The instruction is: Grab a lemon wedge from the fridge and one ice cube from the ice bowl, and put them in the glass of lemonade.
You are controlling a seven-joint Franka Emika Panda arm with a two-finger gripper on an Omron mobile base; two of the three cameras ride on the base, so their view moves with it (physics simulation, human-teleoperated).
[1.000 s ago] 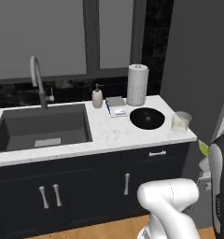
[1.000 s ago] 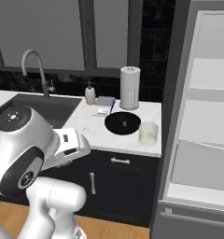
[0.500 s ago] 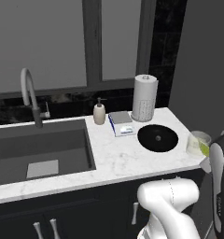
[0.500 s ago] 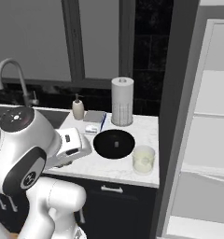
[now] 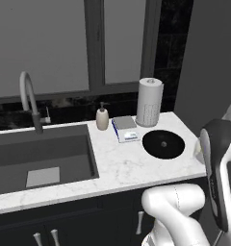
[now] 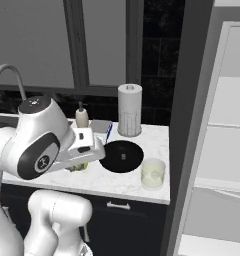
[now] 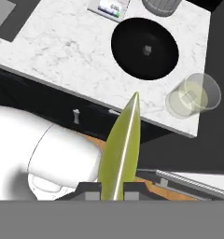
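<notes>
You've got the gripper (image 7: pixel 111 186) clamped on the lemon wedge (image 7: pixel 119 147): in the hand view the yellow-green wedge sticks up between the two dark finger tips, pointed end toward the counter edge. The gripper sits off the front of the counter (image 7: pixel 62 46), above the dark cabinet fronts, not over the marble. The ice bowl (image 7: pixel 145 48) is on the counter w/ one small cube at its centre; you see it too in the left base view (image 5: pixel 163 143) and right base view (image 6: pixel 122 156). The glass of lemonade (image 7: pixel 193 95) stands just beside the bowl, near the counter's corner, apart from the bowl rim; in the right base view (image 6: pixel 153 173) it's at the front edge, closest to the fridge (image 6: pixel 212 165), whose white inner shelves show on the right. Behind the bowl: paper-towel roll (image 5: pixel 149 102), a small scale (image 5: pixel 125 129) and a soap dispenser (image 5: pixel 102 117). Sink (image 5: pixel 40 158) and faucet (image 5: pixel 30 101) are to the left, well apart from the bowl. In the right base view a bit of yellow-green shows under the arm's hand, near the bowl's left side.
</notes>
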